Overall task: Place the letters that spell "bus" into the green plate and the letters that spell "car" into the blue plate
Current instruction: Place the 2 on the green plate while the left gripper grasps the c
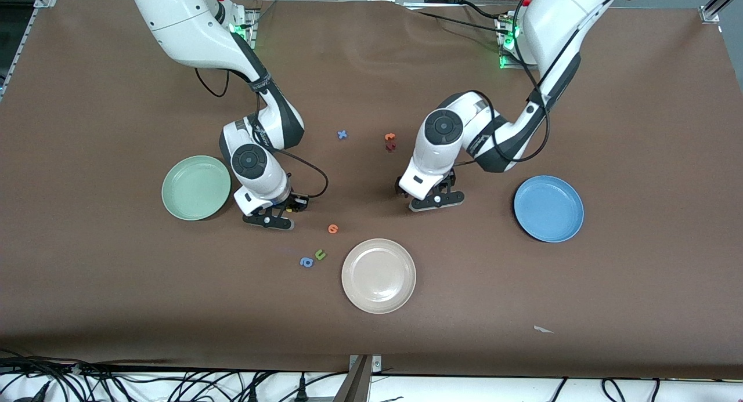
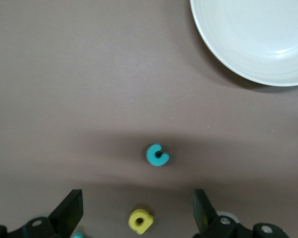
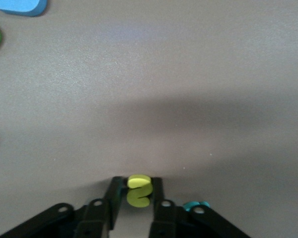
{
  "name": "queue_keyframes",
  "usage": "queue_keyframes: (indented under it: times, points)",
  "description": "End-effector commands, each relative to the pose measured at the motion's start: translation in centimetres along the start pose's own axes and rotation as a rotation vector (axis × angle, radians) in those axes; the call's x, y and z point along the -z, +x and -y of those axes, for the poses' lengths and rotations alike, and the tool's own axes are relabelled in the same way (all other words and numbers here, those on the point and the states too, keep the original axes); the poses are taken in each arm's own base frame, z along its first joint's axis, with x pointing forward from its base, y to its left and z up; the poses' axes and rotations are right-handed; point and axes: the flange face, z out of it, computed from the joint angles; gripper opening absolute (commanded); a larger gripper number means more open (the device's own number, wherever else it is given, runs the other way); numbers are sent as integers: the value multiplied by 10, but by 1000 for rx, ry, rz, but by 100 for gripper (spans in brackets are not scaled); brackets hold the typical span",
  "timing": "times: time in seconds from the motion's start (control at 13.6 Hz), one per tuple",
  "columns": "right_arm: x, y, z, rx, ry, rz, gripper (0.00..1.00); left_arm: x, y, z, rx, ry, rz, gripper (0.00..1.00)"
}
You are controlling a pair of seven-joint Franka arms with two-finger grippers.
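Yellow foam "s" (image 3: 138,191) sits inside the closing right pincer (image 3: 137,198) on the bench (image 1: 638,274) beside the empty green plate (image 1: 196,187). The blue plate (image 1: 548,208) is empty too: no letter delivered yet. The left pincer (image 2: 138,213), spread wide and holding nothing, hovers over the teal "c" (image 2: 157,154) and yellow "a" (image 2: 141,220).

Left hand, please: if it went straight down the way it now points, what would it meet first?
Probably the yellow letter "a", lying on the table between the open fingers of the left hand. The teal "c" lies just past the fingertips, likely outside that line, though depth is unclear.
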Motion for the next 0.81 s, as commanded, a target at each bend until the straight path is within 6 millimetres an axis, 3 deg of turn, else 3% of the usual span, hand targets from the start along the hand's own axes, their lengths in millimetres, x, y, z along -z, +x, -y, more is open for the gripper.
queue_keyframes:
  times: [0.0, 0.15, 0.29, 0.44, 0.51, 0.66, 0.73]
  points:
    - [-1, -1, -4, -7, -1, -12, 3, -22, 8, -12, -5, -32, -39, 96]
    - [13, 9, -15, -13, -10, -24, 2, -41, 2, -15, -51, -13, -67, 96]
    - [39, 23, -39, 4, -49, -5, 2, -53, 2, -14, -64, 3, -70, 94]
    - [64, 38, -84, 97, -107, 58, 3, -56, 2, -17, -77, 8, -81, 92]
    - [73, 46, -110, 136, -130, 87, 3, -57, 2, -17, -77, 9, -79, 87]
    - [81, 56, -158, 217, -155, 126, 3, -61, 1, -17, -80, 11, -76, 82]
    - [74, 52, -179, 226, -163, 154, 3, -64, 1, -16, -77, 13, -72, 77]
